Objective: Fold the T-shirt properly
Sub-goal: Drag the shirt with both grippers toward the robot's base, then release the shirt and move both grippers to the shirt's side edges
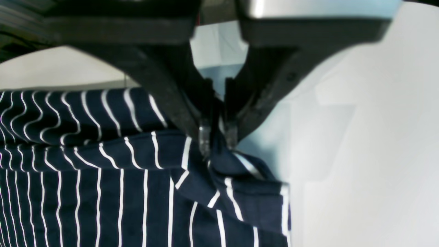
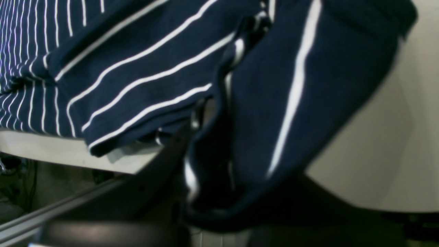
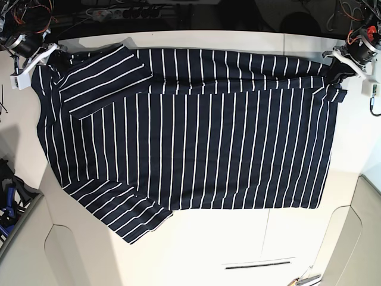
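The T-shirt [image 3: 196, 131], dark navy with thin white stripes, lies spread flat across the white table [image 3: 208, 238]. One sleeve is folded in at the far left and the other sleeve lies out at the near left. My left gripper [image 3: 336, 68] is at the shirt's far right corner. In the left wrist view it [image 1: 217, 137] is shut on a bunched edge of the cloth [image 1: 85, 178]. My right gripper [image 3: 50, 56] is at the far left corner. In the right wrist view the cloth [image 2: 137, 68] drapes over it and hides its fingertips.
The table's far edge runs just behind both grippers, with cables [image 3: 119, 12] beyond it. A narrow slot [image 3: 256, 264] and some small tools [image 3: 303, 279] sit near the front edge. The right wrist view shows the table rim [image 2: 68, 154] with floor below.
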{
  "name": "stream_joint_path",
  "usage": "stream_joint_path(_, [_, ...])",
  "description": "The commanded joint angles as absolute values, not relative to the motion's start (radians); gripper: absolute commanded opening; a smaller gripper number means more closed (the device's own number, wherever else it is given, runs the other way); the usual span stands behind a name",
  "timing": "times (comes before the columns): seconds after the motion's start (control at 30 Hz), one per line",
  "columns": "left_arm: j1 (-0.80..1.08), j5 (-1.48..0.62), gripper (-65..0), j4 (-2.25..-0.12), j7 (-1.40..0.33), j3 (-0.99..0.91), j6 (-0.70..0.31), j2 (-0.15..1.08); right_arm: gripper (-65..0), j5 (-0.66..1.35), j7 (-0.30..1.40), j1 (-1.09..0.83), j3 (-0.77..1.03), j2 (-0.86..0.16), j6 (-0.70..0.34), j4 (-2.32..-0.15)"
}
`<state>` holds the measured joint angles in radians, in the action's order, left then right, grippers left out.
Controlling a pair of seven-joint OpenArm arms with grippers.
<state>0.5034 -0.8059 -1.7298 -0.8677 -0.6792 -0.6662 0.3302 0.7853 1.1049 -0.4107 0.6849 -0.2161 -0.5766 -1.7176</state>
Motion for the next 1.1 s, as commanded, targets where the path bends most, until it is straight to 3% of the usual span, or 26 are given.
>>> stream_joint_path(0.0, [0.504, -0.827, -65.0, -1.747, -0.850, -0.687, -0.678, 0.346, -65.0, 0.801, 1.101, -0.413, 0.694, -0.233, -0.579, -1.735])
stream_joint_path(0.2, [0.505, -0.827, -65.0, -1.747, -0.854, -0.687, -0.678, 0.346, -65.0, 0.787, 1.102, -0.413, 0.694, -0.233, -0.572, -1.735])
stream_joint_path(0.27, [0.505, -0.827, -61.2, -1.747, -0.865, -0.687, -0.678, 0.347, -65.0, 0.782, 1.103, -0.413, 0.694, -0.233, -0.572, -1.735])
stream_joint_path(0.4, [0.505, -0.828, -57.0, -1.747, -0.872, -0.687, -0.673, 0.347, -52.4, 0.781, 1.104, -0.413, 0.694, -0.233, -0.572, -1.735])
stream_joint_path(0.47, [0.505, -0.839, -51.9, -1.747, -0.873, -0.692, -0.661, 0.347, -49.4, 0.782, 1.105, -0.413, 0.698, -0.233, -0.572, -1.735])
stream_joint_path(0.6, [0.504, -0.915, -46.0, -1.747, -0.897, -0.746, -0.655, 0.347, -49.4, 0.801, 1.116, -0.413, 0.741, -0.233, -0.572, -1.735])
stream_joint_path(0.97, [0.499, -1.007, -45.2, -1.747, -0.918, -0.905, -0.675, 0.369, -49.3, 0.881, 1.092, -0.336, 0.983, -0.250, -0.572, -1.736])
stream_joint_path(1.07, [0.492, -1.007, -39.4, -1.747, -0.913, -0.905, -0.678, 0.373, -49.3, 0.871, 1.073, -0.295, 0.983, -0.273, -0.572, -1.735])
